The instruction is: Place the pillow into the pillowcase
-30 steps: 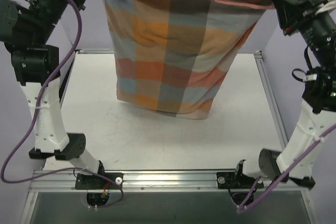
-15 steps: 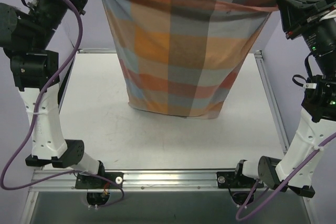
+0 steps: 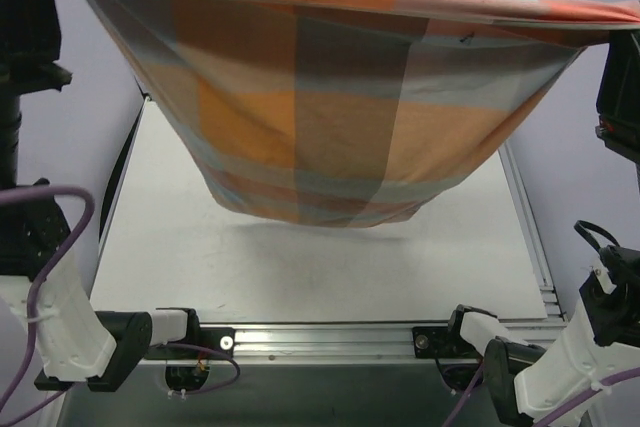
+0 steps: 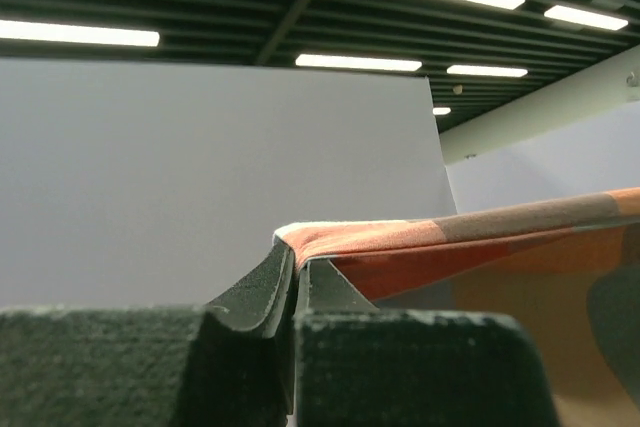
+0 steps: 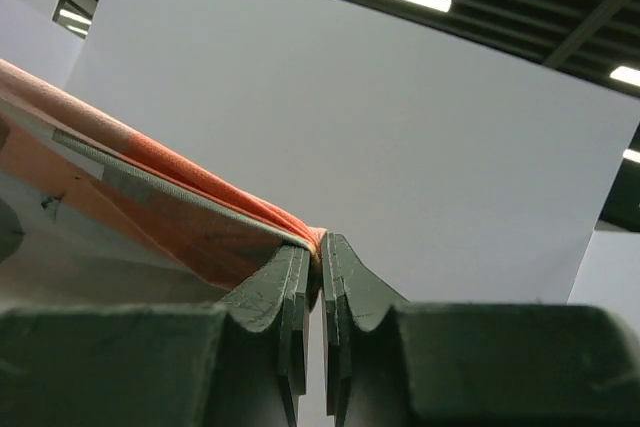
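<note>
The checked pillowcase (image 3: 330, 127) hangs high above the table, stretched by its top edge between my two grippers, and sags in a deep rounded belly. The pillow does not show in any view; I cannot tell whether it is inside the case. My left gripper (image 4: 297, 262) is shut on the case's left top corner (image 4: 450, 247). My right gripper (image 5: 320, 242) is shut on the right top corner (image 5: 180, 207). In the top view the cloth's edge covers the right fingertips; the left ones are out of the frame.
The white table (image 3: 300, 277) lies below the hanging cloth, with a metal rail (image 3: 330, 332) along its near edge. Lilac walls stand on both sides. The left arm (image 3: 30, 37) and right arm (image 3: 620, 87) rise at the frame's edges.
Both arms have risen and spread apart, lifting the pillowcase up towards the camera. Its bottom has come well off the table and its top edge is now stretched wider.
</note>
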You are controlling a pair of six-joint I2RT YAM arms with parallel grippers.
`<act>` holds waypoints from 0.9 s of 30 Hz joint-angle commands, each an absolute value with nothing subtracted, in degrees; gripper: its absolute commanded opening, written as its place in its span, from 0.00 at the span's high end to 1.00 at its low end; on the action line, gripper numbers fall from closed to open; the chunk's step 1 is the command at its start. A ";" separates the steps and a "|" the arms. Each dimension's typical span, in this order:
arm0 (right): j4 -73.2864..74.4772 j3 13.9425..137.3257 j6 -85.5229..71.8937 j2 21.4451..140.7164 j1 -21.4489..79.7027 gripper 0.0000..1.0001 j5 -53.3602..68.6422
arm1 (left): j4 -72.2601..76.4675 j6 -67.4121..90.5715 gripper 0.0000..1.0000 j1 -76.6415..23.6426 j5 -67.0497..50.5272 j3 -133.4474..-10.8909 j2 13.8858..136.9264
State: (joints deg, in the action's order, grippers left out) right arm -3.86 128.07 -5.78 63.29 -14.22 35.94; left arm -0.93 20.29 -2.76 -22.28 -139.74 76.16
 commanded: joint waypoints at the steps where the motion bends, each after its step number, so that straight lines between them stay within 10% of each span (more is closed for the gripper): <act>1: -6.95 126.56 -3.43 66.00 -16.08 1.00 21.36 | 4.84 17.58 1.00 -0.35 -7.03 -140.19 75.24; 16: 4.30 126.37 -7.93 82.95 -8.19 1.00 25.76 | -3.35 23.82 1.00 -0.35 -15.82 -134.64 91.57; 23: 4.76 152.64 -11.93 101.59 -7.73 1.00 17.59 | -3.53 21.97 1.00 1.48 -5.91 -163.96 113.63; 27: -8.85 142.09 -17.05 91.54 -9.40 1.00 17.49 | 12.51 19.43 1.00 3.07 -0.54 -150.01 104.29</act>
